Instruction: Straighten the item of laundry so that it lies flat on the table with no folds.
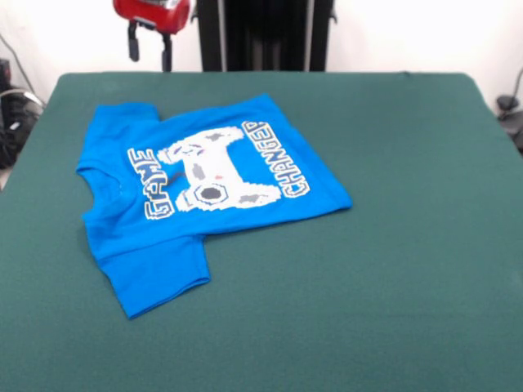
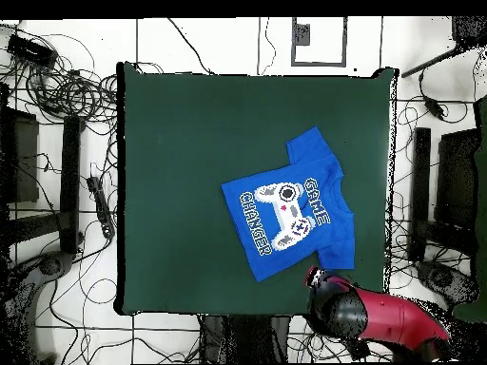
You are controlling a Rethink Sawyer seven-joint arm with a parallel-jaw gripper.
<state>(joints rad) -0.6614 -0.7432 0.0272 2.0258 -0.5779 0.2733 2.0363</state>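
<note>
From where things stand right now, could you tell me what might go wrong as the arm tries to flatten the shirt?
1. The shirt lies close to one side edge of the table; a pull that way could drag it off.
2. The gripper hangs at the table's far edge beside one sleeve, so a descent might miss the cloth.
3. The shirt looks nearly flat already; a pinch may bunch it into new folds.
</note>
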